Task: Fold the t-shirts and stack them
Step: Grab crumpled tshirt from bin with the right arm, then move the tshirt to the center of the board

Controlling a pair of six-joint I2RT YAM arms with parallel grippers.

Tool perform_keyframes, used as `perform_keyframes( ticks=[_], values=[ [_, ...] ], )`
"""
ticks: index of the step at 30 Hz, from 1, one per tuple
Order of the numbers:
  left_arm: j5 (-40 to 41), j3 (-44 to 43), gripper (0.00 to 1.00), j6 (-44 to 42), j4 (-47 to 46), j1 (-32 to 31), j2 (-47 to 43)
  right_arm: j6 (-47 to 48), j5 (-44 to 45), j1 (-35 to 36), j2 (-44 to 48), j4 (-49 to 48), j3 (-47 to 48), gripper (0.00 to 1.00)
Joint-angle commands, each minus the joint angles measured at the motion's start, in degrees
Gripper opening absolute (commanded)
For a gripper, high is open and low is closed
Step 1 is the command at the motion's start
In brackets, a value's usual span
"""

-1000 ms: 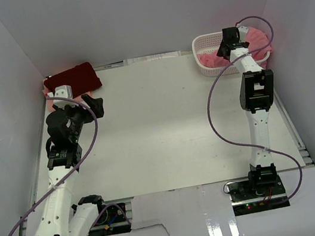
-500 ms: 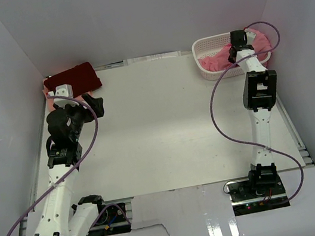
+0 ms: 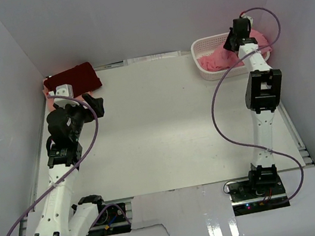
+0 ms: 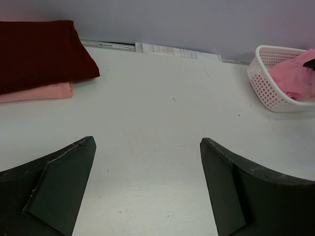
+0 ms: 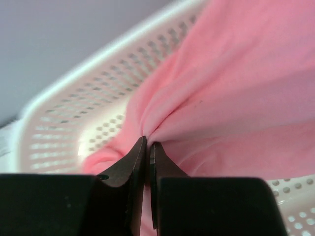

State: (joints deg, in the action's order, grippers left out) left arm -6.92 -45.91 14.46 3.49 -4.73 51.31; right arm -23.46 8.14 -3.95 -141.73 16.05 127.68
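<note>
Salmon-pink t-shirt (image 5: 236, 88) lies crumpled in the white mesh basket (image 5: 98, 88), which sits at the upper right of the overhead view, against the back edge of the table (image 3: 159, 130). The right gripper (image 5: 146, 142) is right on it. In the wrist view its jaws are pressed almost together on a pinch of the cloth, and creases fan out from the tips toward the upper right of the frame. The shirt is a soft, rumpled heap with one edge draped over the basket's far rim. It has no long axis I can read, and I cannot tell which part of the garment is pinched, perhaps a fold from its middle.

The right arm is the nearer one by far. The left gripper (image 4: 146, 141) hangs over bare table at the left of the overhead view, jaws spread wide and holding nothing, well apart from the basket.

At the upper left, the maroon t-shirt (image 4: 39, 54) lies folded flat on top of the peach t-shirt (image 4: 34, 92), whose edge shows beneath it.

The coming move is probably a lift up and out of the basket, toward the open middle of the table.
</note>
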Motion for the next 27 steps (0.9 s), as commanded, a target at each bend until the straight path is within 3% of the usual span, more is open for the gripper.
perform_keyframes(
  ticks=[1, 4, 8, 12, 17, 21, 23, 27],
  values=[
    [-0.73, -1.64, 0.98, -0.48, 0.21, -0.28, -0.69, 4.64, -7.52, 3.15, 12.51, -7.53, 2.22, 0.08],
    [-0.90, -1.73, 0.98, -0.48, 0.21, -0.28, -0.68, 9.38, -11.30, 7.10, 18.74, -6.04, 4.85, 0.08],
    [-1.08, -1.64, 0.98, -0.57, 0.21, -0.28, -0.86, 16.16, -9.55, 15.97, 27.72, -1.21, 9.07, 0.08],
    [-1.08, -1.64, 0.98, -0.57, 0.21, -0.28, -1.21, 14.68, -13.94, 20.72, 40.79, 1.61, 4.88, 0.08],
    [-1.43, -1.64, 0.98, -0.57, 0.12, -0.19, -1.21, 14.34, -17.18, 28.63, 48.38, 9.33, 4.77, 0.08],
    [-0.38, -1.81, 0.98, -0.48, 0.47, -0.28, -1.21, 6.70, -26.84, 29.08, 52.34, 15.49, -3.10, 0.08],
    [0.67, -1.90, 0.98, -0.40, 0.73, -0.28, -1.30, 5.80, -32.73, 30.39, 52.26, 19.70, -6.72, 0.13],
    [3.57, -1.81, 0.98, -0.22, 1.17, -0.28, -2.00, 10.00, -29.69, 37.33, 52.78, 24.98, -17.79, 0.08]
  ],
)
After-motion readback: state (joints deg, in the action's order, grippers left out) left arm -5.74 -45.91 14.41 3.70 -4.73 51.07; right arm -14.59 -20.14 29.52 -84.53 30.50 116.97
